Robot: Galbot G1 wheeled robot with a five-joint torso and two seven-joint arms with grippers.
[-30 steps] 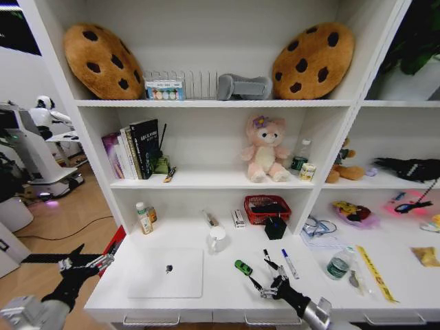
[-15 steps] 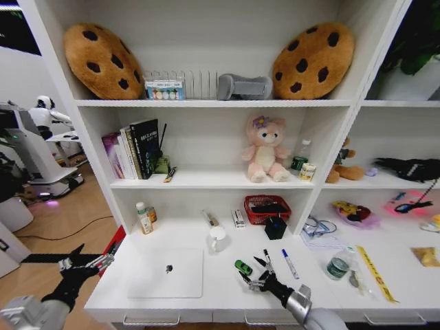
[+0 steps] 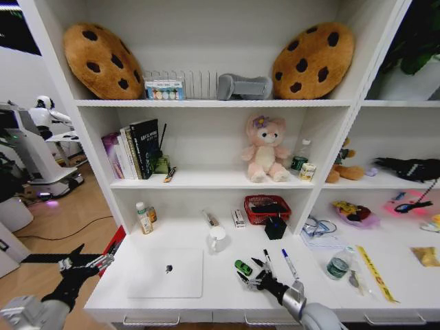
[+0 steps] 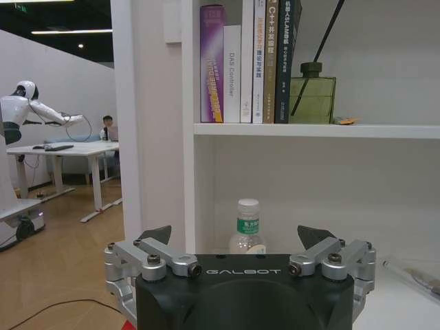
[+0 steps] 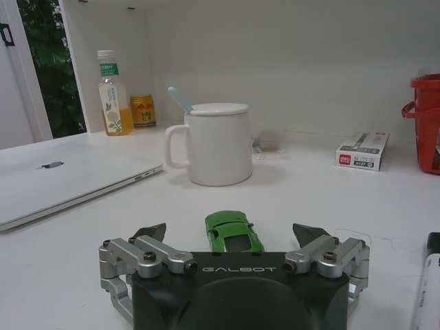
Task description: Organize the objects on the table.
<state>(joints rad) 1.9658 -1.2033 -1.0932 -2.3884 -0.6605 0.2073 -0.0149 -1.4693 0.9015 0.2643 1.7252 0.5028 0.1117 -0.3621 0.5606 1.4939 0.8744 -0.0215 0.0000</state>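
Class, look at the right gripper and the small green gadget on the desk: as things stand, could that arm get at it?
Probably yes. The right gripper sits low over the table with fingers open, and the green gadget lies just ahead between them. Nothing stands between; the mug is farther back.

A slim silver-white laptop (image 3: 167,272) is lying closed and flat on the long white desk (image 3: 227,292), towards its left end. A small green car-shaped gadget (image 3: 243,267) is sitting to its right. Two thin marker pens (image 3: 289,262) are lying side by side further right. A clear green-labelled bottle (image 3: 338,265) is standing upright beyond them.
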